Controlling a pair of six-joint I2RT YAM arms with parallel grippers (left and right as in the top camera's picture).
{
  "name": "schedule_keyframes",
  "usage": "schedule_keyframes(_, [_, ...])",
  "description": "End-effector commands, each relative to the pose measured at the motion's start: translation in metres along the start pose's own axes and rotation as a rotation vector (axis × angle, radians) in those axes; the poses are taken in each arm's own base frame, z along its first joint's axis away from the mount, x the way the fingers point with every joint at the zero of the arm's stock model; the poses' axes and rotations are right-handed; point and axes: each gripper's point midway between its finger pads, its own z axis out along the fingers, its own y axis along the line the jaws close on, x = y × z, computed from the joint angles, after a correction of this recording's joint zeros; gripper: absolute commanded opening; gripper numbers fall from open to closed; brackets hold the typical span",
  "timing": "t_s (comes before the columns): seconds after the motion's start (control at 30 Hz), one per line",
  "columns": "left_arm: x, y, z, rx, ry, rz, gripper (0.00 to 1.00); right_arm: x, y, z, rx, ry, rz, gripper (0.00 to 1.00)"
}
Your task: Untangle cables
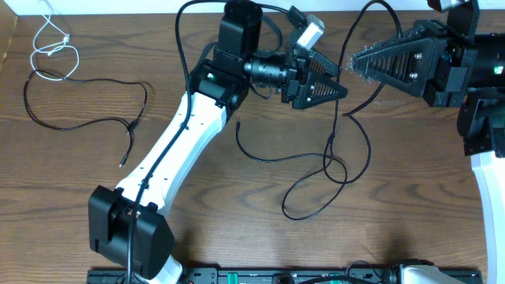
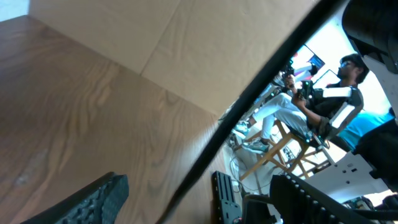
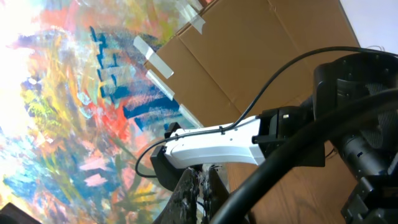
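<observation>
White cable [image 1: 66, 38] cut by top edge; left fingers [image 2: 99, 196] cropped below.

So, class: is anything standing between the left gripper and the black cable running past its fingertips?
Nothing visible does. In the overhead view the black cable passes right at the fingertips of the open left gripper, with the shut right gripper on its far side.

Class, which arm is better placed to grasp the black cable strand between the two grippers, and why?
Left, probably: the left gripper is open with its tips beside the black cable, whereas the right gripper is shut and must open first.
</observation>
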Motion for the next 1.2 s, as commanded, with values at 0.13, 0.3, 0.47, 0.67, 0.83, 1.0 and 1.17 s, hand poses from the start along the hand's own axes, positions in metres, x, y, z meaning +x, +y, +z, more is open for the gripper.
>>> schedule_keyframes(0.13, [-0.009, -0.021, 0.0, 0.038, -0.002, 0.051, 0.58, 0.003, 0.001, 0.002, -0.006, 0.019, -0.021, 0.01])
schedule_keyframes(0.3, [-0.01, -0.02, 0.0, 0.034, -0.004, 0.052, 0.44, 0.003, 0.001, 0.002, -0.007, 0.02, -0.021, 0.01])
schedule_keyframes(0.47, [-0.01, -0.019, -0.001, 0.029, -0.006, 0.051, 0.39, 0.003, 0.001, 0.002, -0.006, 0.019, -0.021, 0.01])
schedule_keyframes(0.67, [-0.014, -0.01, -0.01, -0.006, -0.022, 0.048, 0.38, 0.003, 0.001, 0.002, -0.006, 0.019, -0.021, 0.01])
schedule_keyframes(0.83, [-0.014, -0.01, -0.011, -0.008, -0.024, 0.048, 0.31, 0.003, 0.001, 0.002, -0.006, 0.019, -0.022, 0.01])
schedule_keyframes(1.0, [-0.013, -0.012, -0.011, 0.003, -0.021, 0.049, 0.31, 0.003, 0.001, 0.002, -0.006, 0.019, -0.022, 0.01])
schedule_keyframes(1.17, [-0.014, -0.012, -0.011, 0.003, -0.021, 0.049, 0.35, 0.003, 0.0, 0.002, -0.006, 0.019, -0.021, 0.01])
